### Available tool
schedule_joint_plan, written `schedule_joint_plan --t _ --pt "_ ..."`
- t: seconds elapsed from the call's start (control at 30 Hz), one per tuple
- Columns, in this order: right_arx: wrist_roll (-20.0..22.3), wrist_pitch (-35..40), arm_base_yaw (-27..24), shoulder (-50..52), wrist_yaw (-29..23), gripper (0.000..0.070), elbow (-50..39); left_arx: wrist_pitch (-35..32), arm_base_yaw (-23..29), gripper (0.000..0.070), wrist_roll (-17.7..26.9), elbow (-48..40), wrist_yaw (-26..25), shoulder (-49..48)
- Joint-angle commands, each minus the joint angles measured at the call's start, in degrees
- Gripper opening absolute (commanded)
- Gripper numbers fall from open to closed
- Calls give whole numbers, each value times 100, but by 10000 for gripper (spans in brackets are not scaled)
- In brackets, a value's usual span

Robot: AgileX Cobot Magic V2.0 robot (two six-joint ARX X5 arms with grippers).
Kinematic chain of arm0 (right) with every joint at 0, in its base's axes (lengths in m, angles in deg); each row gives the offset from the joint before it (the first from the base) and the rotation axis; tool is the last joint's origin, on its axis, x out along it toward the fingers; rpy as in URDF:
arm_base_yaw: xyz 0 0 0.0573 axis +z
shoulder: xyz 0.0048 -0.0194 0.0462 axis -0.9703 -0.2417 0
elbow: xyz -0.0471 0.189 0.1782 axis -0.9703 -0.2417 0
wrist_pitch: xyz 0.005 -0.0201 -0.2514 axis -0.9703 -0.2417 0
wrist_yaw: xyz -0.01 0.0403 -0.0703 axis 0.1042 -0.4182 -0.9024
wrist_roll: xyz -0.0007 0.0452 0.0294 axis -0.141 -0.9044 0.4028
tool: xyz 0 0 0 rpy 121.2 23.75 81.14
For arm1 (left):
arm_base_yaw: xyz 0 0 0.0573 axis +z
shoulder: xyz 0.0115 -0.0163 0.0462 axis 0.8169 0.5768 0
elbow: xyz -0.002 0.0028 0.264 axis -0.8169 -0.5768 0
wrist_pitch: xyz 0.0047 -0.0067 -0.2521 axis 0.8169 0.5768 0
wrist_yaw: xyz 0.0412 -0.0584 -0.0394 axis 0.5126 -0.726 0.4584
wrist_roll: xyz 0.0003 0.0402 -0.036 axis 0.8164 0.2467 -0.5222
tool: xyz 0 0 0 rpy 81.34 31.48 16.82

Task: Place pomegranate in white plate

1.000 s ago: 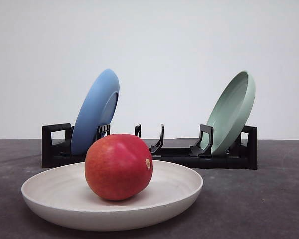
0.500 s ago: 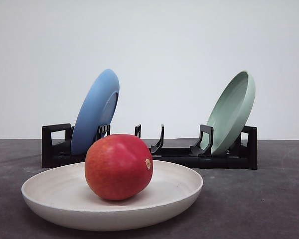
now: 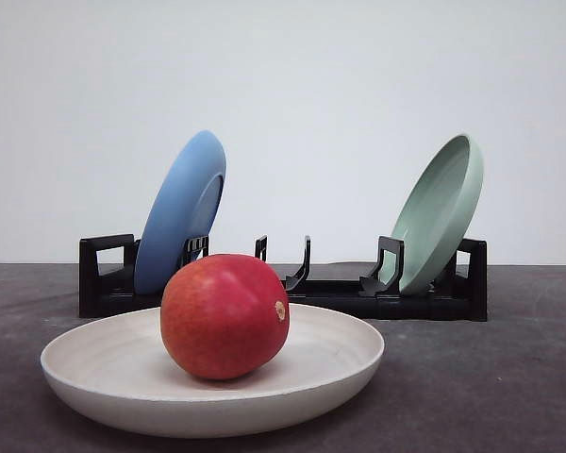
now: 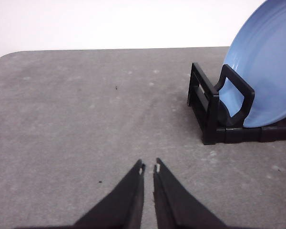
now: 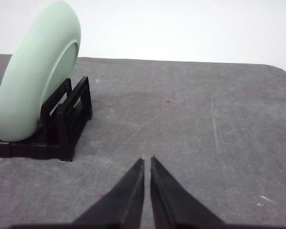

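Front view: pomegranate [image 3: 224, 316] resting inside the white plate [image 3: 344, 370], at its centre, apart from both grippers. Behind it, a black rack [image 3: 424, 300] with a blue plate [image 3: 181, 209] and a pale green plate [image 3: 441, 211] leaning in its slots.

Left gripper [image 4: 148, 168]: fingers nearly closed, holding nothing; rack end and blue plate ahead and off to one side.

Right gripper [image 5: 147, 161]: fingers nearly closed, holding nothing; pale green plate ahead and off to one side.

Step, judged: placement appears complete. Next move: none needed beyond keeping both arms clear.
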Motion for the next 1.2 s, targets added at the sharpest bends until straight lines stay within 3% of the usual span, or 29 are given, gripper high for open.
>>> schedule_joint_plan --t 0.0,1.17 --pt "-61 63 -2 9 -11 17 -22 -73 -7 17 53 -52 17 -4" --pt "-61 63 -2 9 -11 17 -22 -73 -7 16 52 -52 17 -4"
